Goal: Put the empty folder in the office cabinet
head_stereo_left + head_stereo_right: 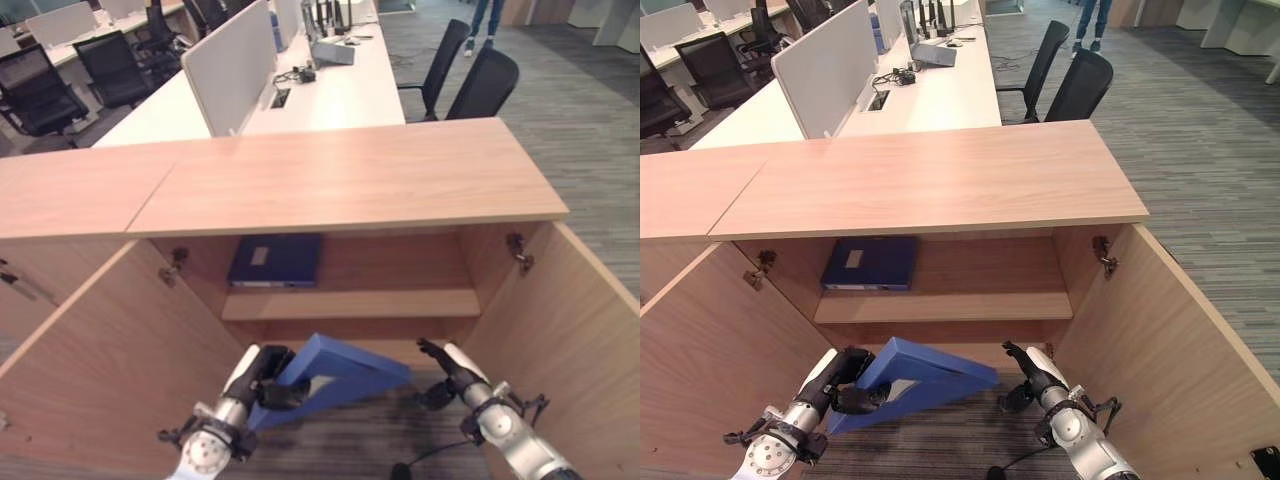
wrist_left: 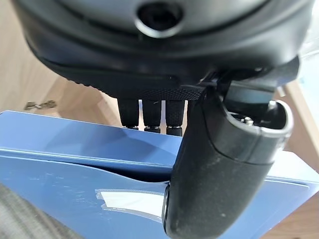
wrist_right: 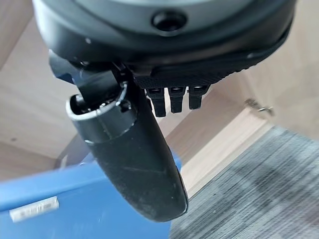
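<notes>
I see blue folder (image 1: pixel 345 375) tilted, just before cabinet (image 1: pixel 350 180) opening, below its shelf (image 1: pixel 350 303) | left hand (image 1: pixel 265 375) grasping folder's edge | right hand (image 1: pixel 445 375) released, beside folder

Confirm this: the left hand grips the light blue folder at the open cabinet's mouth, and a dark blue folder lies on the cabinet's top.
Not quite. The left hand does grip the light blue folder at the cabinet mouth, but the dark blue folder lies on the inner shelf, as the right eye view shows.
</notes>
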Controlling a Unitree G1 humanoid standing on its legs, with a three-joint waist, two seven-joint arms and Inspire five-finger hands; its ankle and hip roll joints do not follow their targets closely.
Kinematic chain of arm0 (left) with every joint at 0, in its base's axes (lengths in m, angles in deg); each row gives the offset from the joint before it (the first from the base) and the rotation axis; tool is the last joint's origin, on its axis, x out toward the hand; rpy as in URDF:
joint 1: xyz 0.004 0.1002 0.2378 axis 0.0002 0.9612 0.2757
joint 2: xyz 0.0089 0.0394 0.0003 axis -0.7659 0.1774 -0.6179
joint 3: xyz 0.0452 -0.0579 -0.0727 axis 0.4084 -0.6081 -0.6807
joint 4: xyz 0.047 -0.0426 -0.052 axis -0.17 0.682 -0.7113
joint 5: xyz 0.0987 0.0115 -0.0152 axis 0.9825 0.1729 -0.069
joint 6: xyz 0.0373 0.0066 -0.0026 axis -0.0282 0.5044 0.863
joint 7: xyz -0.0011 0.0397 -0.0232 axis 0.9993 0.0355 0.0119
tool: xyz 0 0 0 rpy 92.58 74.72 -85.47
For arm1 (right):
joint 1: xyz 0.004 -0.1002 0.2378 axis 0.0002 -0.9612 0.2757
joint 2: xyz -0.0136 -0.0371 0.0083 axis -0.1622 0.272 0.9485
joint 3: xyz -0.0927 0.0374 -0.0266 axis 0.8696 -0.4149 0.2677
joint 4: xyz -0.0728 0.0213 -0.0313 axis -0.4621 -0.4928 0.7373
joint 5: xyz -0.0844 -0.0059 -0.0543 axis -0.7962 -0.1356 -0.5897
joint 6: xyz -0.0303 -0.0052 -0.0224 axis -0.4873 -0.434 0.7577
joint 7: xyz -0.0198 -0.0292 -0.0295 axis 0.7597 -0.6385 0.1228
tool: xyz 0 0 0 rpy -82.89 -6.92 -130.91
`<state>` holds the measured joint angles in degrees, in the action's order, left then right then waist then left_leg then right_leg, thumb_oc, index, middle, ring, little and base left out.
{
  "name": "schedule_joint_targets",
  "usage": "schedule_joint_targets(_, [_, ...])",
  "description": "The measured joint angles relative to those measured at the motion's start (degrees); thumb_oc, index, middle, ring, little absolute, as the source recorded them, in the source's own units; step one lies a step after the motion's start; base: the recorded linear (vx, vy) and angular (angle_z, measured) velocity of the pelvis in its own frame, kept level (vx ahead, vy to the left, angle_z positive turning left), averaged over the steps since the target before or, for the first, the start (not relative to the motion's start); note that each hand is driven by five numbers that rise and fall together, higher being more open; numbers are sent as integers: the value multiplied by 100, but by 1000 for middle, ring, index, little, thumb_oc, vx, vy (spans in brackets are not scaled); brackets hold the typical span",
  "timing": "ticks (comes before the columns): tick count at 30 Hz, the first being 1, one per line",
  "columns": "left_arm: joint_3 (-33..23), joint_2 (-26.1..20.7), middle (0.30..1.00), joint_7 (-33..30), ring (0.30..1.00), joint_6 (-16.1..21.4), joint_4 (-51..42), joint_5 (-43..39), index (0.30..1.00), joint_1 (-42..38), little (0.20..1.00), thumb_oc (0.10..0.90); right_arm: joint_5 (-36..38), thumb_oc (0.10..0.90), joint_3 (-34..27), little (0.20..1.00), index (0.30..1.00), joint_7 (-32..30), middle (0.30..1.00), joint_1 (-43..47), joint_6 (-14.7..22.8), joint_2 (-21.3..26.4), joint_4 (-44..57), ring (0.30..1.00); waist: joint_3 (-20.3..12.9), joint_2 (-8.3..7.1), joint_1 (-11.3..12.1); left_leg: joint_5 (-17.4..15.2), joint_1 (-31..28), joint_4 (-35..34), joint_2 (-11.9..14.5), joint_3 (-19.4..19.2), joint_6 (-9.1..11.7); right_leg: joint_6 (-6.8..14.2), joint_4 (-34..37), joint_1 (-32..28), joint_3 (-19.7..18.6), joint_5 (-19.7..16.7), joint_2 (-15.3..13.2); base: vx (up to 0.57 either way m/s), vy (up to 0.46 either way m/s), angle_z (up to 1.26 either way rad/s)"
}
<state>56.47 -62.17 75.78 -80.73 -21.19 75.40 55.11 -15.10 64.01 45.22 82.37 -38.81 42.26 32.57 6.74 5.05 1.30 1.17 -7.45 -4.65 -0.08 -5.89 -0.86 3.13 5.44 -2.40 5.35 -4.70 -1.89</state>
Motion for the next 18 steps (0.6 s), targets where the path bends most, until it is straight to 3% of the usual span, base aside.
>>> schedule_joint_targets(5, [63,-511,300,112,300,8,-228,-284,300,-218,300,400,-5,800,210,900,900,168,900,426,71,70,183,900,8,9,62,0,-24,-1,6,5,3,-4,0,-22,8,2,4,0,0,0])
schedule_joint_targets(18, [568,-1183,300,233,300,53,-500,-537,300,-1072,300,400,-104,800,700,900,900,173,900,1084,139,245,399,900,19,-4,64,1,-26,1,-1,9,5,-6,-1,-23,21,8,-2,0,0,0])
